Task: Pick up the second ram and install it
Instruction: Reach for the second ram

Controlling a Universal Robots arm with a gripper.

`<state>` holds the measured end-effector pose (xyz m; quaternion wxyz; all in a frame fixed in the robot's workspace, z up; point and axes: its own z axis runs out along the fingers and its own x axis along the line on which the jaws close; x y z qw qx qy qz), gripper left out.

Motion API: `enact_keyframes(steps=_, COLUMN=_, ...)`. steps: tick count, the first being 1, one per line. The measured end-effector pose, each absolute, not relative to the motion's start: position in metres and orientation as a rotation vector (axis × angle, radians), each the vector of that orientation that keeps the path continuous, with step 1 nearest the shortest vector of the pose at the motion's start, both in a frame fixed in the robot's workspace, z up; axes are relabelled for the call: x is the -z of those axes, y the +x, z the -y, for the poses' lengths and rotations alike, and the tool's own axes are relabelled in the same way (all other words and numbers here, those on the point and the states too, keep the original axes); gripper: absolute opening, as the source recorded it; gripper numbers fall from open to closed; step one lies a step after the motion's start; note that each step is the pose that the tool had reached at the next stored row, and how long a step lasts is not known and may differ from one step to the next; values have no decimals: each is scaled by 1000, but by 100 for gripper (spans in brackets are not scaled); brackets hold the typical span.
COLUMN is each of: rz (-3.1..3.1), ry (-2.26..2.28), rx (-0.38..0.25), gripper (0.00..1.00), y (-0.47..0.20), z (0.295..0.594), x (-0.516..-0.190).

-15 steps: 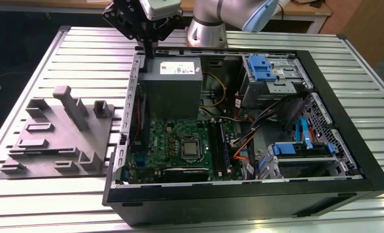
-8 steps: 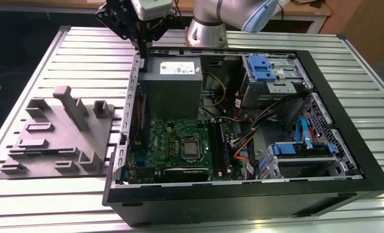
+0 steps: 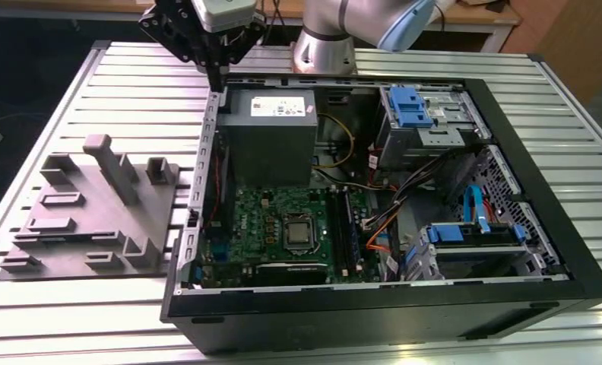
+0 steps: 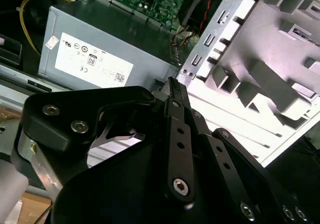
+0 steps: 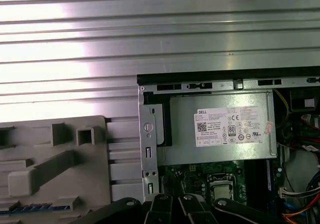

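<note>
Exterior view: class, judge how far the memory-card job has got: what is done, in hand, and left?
Done: the computer case lies open, its green board exposed. In hand: the gripper hangs above the case's corner by the grey power supply; it carries no card. Left: it is away from the board's long slots, so seating seems outstanding.

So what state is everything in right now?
Computer case: open, lying on its side.
Processor socket: uncovered, nothing mounted over it.
Gripper: at the case corner beside the power supply.
Grey fixture: flat on the table, post upright.
</note>
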<state>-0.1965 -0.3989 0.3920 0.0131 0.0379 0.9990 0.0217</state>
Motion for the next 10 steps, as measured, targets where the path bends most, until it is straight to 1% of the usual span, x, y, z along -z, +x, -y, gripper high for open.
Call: enact_keyframes(steps=10, rz=-3112, ry=118, rx=-67, gripper=10, y=-210, z=399, x=-392)
